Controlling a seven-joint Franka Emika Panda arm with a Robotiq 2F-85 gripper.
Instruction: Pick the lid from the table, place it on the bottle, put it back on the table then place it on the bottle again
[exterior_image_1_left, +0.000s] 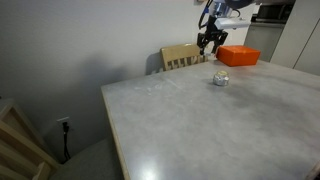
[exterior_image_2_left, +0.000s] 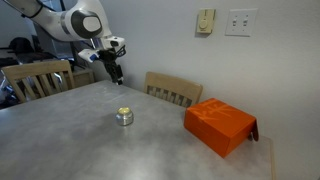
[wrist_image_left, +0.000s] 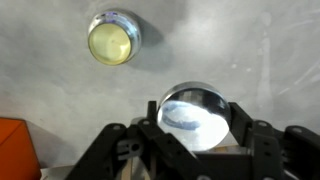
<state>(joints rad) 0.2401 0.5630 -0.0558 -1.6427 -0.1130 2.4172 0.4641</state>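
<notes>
The wrist view shows my gripper (wrist_image_left: 197, 114) shut on the lid (wrist_image_left: 192, 100), a round silvery-clear cap clamped edge to edge between the two black fingers. The bottle (wrist_image_left: 113, 40) stands on the table (wrist_image_left: 230, 40), seen from above with a pale yellowish open top, up and to the left of the lid and apart from it. In both exterior views the gripper (exterior_image_1_left: 210, 41) (exterior_image_2_left: 113, 68) hangs well above the tabletop, off to one side of the small bottle (exterior_image_1_left: 220, 79) (exterior_image_2_left: 123, 116). From outside, the lid is too small to make out.
An orange box (exterior_image_1_left: 238, 55) (exterior_image_2_left: 220, 126) lies on the table near the bottle and shows at the wrist view's lower left corner (wrist_image_left: 15, 148). Wooden chairs (exterior_image_1_left: 183, 57) (exterior_image_2_left: 172, 90) stand at the table's edge. A wall runs close behind.
</notes>
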